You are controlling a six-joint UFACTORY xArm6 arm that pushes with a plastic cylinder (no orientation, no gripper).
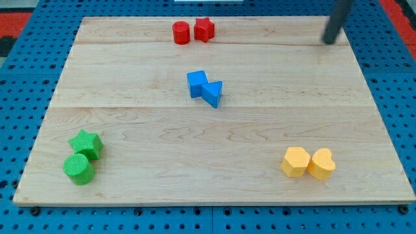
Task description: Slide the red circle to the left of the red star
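Observation:
The red circle (pixel 181 32) sits near the view's top edge of the wooden board, just left of the red star (pixel 204 29) and touching or nearly touching it. My tip (pixel 330 41) is at the view's top right, far to the right of both red blocks, on the board near its far edge. The dark rod rises out of the top of the view.
A blue cube (pixel 197 83) and a blue triangle (pixel 212 93) touch near the board's middle. A green star (pixel 86 144) and green circle (pixel 78 169) sit at bottom left. A yellow hexagon (pixel 296 162) and yellow heart (pixel 322 164) sit at bottom right.

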